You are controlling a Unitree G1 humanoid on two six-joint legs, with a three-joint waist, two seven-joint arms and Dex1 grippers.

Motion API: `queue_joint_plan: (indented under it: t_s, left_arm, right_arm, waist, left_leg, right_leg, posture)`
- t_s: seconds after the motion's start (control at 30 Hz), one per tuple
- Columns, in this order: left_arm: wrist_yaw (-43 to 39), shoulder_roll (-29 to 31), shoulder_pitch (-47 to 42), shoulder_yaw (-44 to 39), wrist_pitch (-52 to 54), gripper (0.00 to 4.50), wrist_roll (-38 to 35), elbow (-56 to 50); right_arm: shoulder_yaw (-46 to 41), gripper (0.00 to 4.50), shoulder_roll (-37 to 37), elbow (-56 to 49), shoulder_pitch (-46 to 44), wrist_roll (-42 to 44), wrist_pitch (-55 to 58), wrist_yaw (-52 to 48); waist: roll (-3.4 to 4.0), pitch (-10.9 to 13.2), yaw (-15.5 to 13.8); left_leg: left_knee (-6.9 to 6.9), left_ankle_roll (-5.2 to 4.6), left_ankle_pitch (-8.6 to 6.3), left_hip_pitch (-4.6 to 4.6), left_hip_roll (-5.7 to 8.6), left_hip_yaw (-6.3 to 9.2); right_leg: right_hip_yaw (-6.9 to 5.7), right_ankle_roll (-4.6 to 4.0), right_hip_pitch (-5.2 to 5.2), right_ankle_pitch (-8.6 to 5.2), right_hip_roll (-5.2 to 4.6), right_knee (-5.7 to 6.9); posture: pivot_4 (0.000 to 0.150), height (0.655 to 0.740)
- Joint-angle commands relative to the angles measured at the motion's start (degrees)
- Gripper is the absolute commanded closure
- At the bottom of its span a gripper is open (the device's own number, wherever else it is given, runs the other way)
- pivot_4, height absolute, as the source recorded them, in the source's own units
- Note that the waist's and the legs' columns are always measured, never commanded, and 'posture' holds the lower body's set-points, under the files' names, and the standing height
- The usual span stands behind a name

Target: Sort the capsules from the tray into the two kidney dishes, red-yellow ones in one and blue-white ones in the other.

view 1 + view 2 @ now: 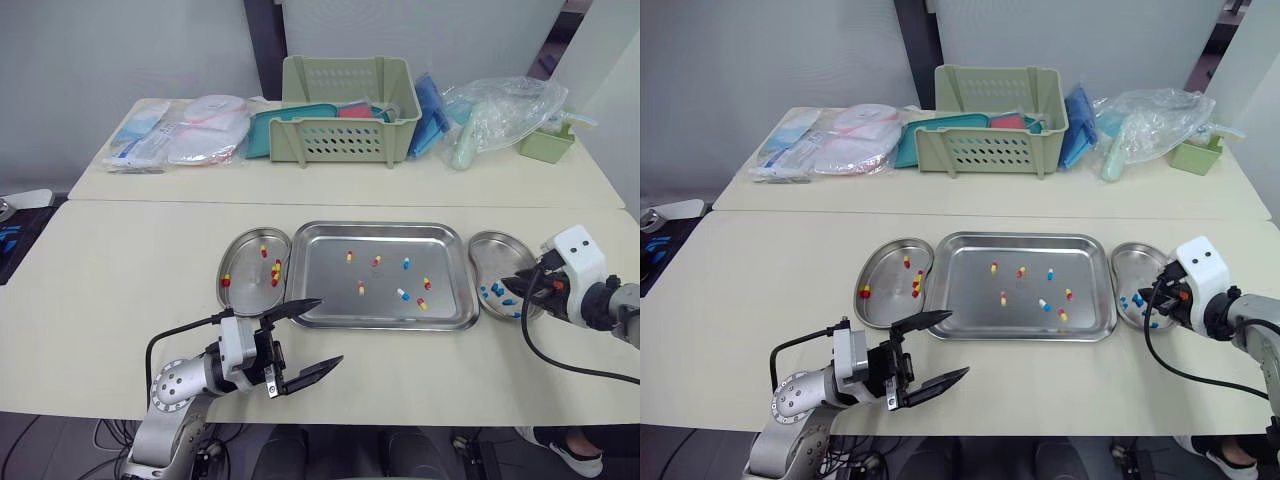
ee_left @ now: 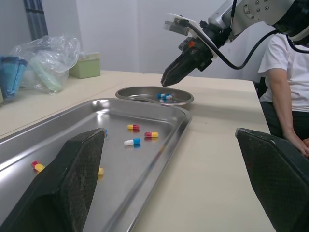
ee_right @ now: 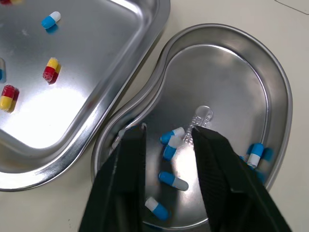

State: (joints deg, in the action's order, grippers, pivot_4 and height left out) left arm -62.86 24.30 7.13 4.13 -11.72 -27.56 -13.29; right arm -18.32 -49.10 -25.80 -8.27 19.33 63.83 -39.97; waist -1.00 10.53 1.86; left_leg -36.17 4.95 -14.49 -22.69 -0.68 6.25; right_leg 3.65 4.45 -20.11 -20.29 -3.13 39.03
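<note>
My left gripper (image 1: 329, 330) is wide open by the tray (image 1: 380, 325) near corner, right gripper (image 3: 168, 128) narrow and empty over the blue-white kidney dish (image 3: 270, 82); tray capsules (image 1: 402, 294) look light, hard, slick, so I'd pinch 1 across its middle.

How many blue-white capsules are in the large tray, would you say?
2 in the tray, both right of centre: one blue-white capsule farther back, the other nearer the front. None looks hidden.

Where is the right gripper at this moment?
In the head views the right gripper hovers at the robot's right, over the right kidney dish and its blue-white capsules, beside the tray.
</note>
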Motion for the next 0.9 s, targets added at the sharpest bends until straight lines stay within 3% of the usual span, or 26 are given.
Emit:
queue_joint_plan:
  t_s: [0.03,0.13,0.37,0.57,0.67,0.77,0.8,0.9]
  left_arm:
    - [1.7,0.0,0.8,-1.4,-0.9,0.00,-0.4,-1.9]
    - [5.4,1.3,2.5,-4.5,1.2,0.00,-0.8,-4.4]
    - [18.4,6.6,6.6,-18.5,12.1,0.00,-0.9,-5.9]
    - [20.5,11.7,9.3,-31.6,16.5,0.00,-2.0,1.6]
    - [19.0,14.7,11.1,-37.0,15.5,0.00,-0.6,9.6]
    - [17.3,16.0,12.9,-39.0,12.6,0.00,1.1,15.0]
    - [17.5,15.5,13.4,-39.2,12.1,0.00,1.4,15.4]
    - [17.9,14.3,13.7,-39.6,11.1,0.00,1.8,18.0]
  right_arm:
    - [-3.2,1.89,-1.9,-0.1,0.2,0.3,-2.9,0.0]
    - [-4.6,1.04,-3.1,-0.3,3.0,0.4,-6.9,-2.1]
    - [-10.9,1.04,-1.7,5.1,13.7,-1.2,-28.5,-8.2]
    - [-15.7,1.04,-2.7,13.4,22.4,-3.0,-48.1,-16.5]
    - [-17.7,1.04,-3.4,17.6,23.9,-1.0,-50.4,-20.1]
    - [-18.8,0.51,-5.4,22.1,25.5,0.0,-51.5,-24.8]
    - [-19.4,0.14,-6.0,23.8,26.1,0.0,-52.7,-26.0]
    - [-20.5,0.03,-7.0,27.3,26.5,-0.5,-55.1,-27.3]
  waist:
    - [0.00,0.0,0.0]
    - [0.00,0.0,0.0]
    - [-0.01,0.0,0.0]
    - [-0.01,0.0,0.1]
    - [-0.01,0.0,0.3]
    - [-0.02,0.0,0.4]
    - [-0.03,0.0,0.4]
    - [-0.07,0.0,0.2]
  left_leg:
    - [0.00,0.00,0.00,0.00,0.00,0.00]
    - [0.00,0.00,0.00,0.00,0.00,0.00]
    - [-0.01,0.00,0.00,0.04,-0.01,0.03]
    - [0.00,0.00,0.00,0.12,-0.01,0.01]
    - [0.05,0.00,0.00,0.22,-0.02,-0.06]
    - [0.09,0.00,0.00,0.40,-0.02,-0.06]
    - [0.09,0.00,-0.01,0.44,-0.01,-0.08]
    - [0.09,0.00,-0.01,0.64,-0.02,-0.09]
  right_leg:
    - [0.00,0.00,0.00,0.00,0.00,0.00]
    - [0.00,0.00,0.00,0.00,0.00,-0.01]
    - [-0.02,0.00,0.07,0.00,0.00,-0.01]
    - [-0.02,0.00,0.12,0.00,0.00,-0.01]
    - [0.04,0.00,0.16,-0.01,0.00,-0.02]
    - [0.04,-0.01,0.33,-0.02,0.01,-0.03]
    - [0.04,-0.01,0.40,-0.02,-0.01,-0.08]
    - [0.05,0.00,0.61,-0.02,-0.02,-0.12]
  posture:
    - [0.150,0.7390]
    - [0.150,0.7390]
    - [0.150,0.7390]
    - [0.150,0.7390]
    - [0.150,0.7390]
    - [0.150,0.7390]
    - [0.150,0.7390]
    - [0.150,0.7390]
